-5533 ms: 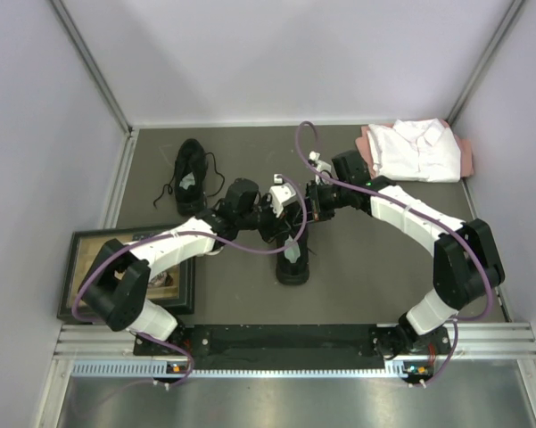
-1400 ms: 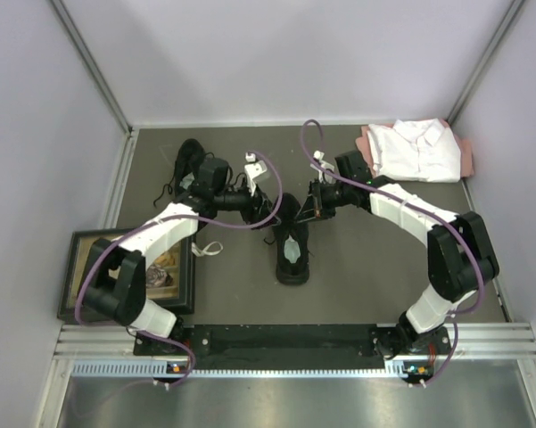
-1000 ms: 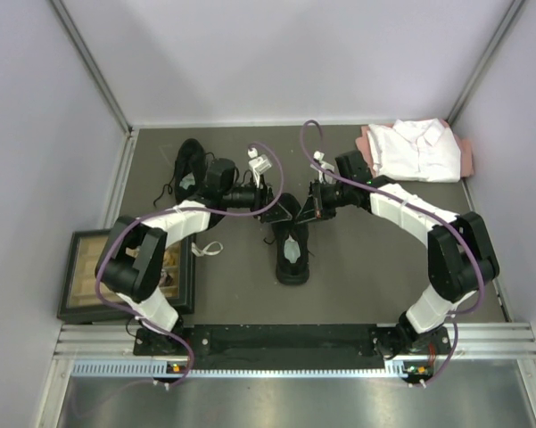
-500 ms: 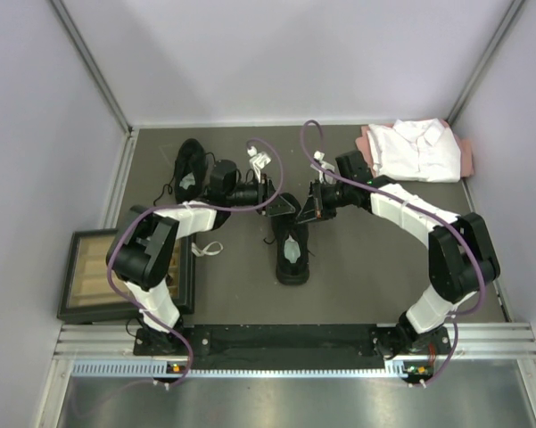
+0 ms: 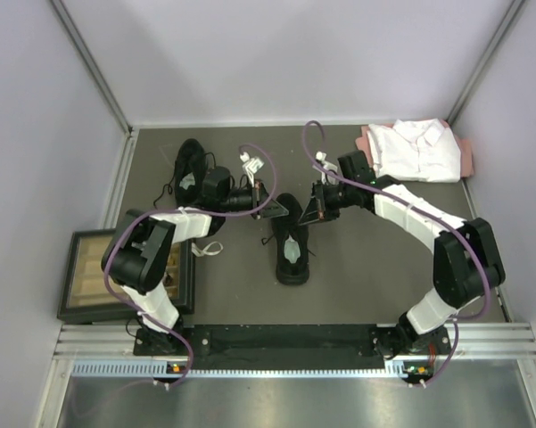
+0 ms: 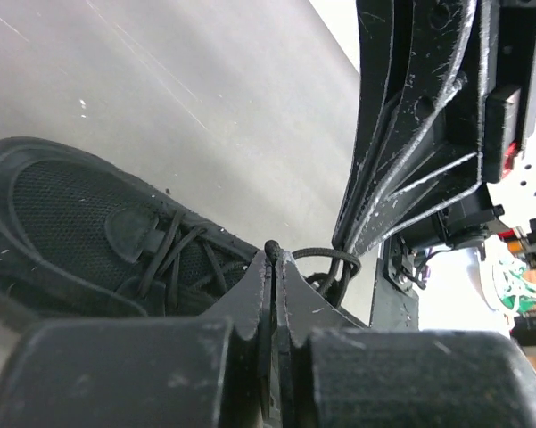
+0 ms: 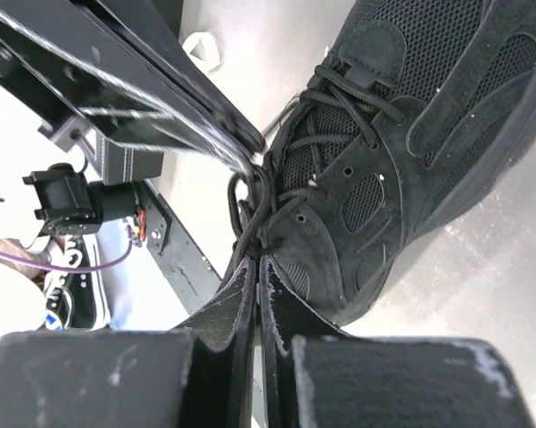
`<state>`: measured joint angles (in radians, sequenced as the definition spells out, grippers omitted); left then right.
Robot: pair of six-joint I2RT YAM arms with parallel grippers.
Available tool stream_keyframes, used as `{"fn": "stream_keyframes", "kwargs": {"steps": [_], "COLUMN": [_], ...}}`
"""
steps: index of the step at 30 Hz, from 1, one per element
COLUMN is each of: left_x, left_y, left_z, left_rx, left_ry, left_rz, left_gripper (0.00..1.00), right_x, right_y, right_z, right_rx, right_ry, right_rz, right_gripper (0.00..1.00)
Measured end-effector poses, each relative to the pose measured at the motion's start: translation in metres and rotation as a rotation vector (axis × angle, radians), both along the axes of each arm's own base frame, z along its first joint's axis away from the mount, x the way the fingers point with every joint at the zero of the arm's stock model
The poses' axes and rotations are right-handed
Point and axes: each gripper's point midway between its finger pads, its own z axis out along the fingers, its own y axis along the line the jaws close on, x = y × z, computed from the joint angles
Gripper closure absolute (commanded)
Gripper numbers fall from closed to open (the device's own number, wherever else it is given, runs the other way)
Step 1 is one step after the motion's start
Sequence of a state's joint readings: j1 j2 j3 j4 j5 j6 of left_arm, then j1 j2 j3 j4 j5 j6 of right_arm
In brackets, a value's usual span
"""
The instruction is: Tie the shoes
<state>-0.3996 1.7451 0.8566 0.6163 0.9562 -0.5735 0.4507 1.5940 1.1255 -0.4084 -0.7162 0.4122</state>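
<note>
I'm seeing both arms meeting over the centre shoe (image 5: 291,242), which is sitting mid-table. The left gripper (image 6: 272,260) is pinching a lace (image 6: 328,259), fingers together on it. The right gripper (image 7: 257,264) is clamping a lace strand too, right at the shoe's eyelets. The second shoe (image 5: 189,168) is lying far left, just beside the left arm. A white shirt (image 5: 416,149) is sitting in the far right corner.
</note>
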Motion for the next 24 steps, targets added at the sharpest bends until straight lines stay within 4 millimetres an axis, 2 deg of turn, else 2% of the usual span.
{"fn": "stream_keyframes", "kwargs": {"steps": [5,10,24], "left_x": [0.004,0.008,0.016], "left_y": [0.01,0.018,0.04], "left_z": [0.011,0.017,0.004], "left_rx": [-0.005,0.0,0.059], "left_ry": [-0.031,-0.061,-0.043], "left_rz": [0.04,0.07,0.133], "left_gripper": [1.0,1.0,1.0], "right_x": [-0.002,-0.008,-0.016], "right_y": [-0.005,-0.013,-0.036], "right_z": [0.002,-0.005,-0.018], "right_rx": [-0.014,-0.041,-0.094], "right_ry": [-0.02,-0.007,0.015], "right_rz": [-0.001,-0.009,-0.03], "right_gripper": [1.0,1.0,1.0]}}
